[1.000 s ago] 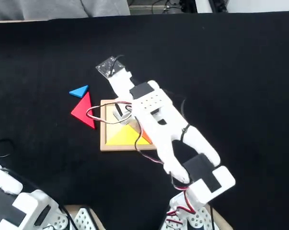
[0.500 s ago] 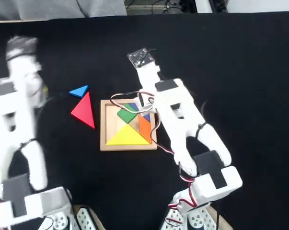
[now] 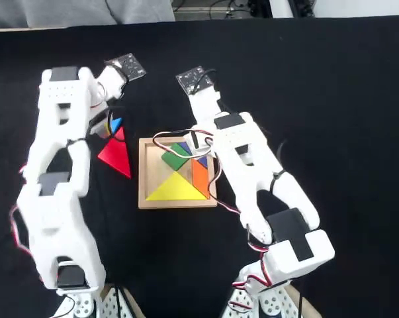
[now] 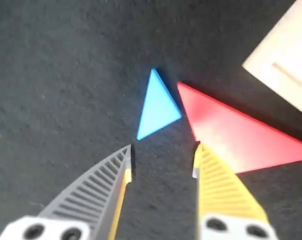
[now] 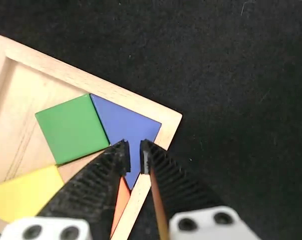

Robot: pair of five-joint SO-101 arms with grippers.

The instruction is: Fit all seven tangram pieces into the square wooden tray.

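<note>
The square wooden tray [image 3: 143, 179] holds a green square [image 5: 70, 127], a dark blue triangle [image 5: 128, 125], a yellow triangle [image 3: 175, 189] and an orange piece [image 3: 199, 175]. My right gripper [image 5: 133, 145] hangs just above the dark blue triangle, shut with only a slit between the fingertips and nothing in it. A small light blue triangle [image 4: 158, 105] and a large red triangle [image 4: 236, 135] lie on the cloth beside the tray's left edge. My left gripper [image 4: 163, 147] is open close over them; the light blue triangle lies just beyond its fingertips, and one yellow finger [image 4: 218, 185] overlaps the red triangle.
Black cloth [image 3: 345, 99] covers the whole table. The left arm [image 3: 57, 172] stretches along the left side and the right arm [image 3: 252, 179] crosses the tray's right edge. Bare wood shows in the tray's left part [image 5: 15, 115].
The left arm has swung in from the lower left and now stands over the light blue and red triangles. The right arm shifted right off the tray's middle, then held still.
</note>
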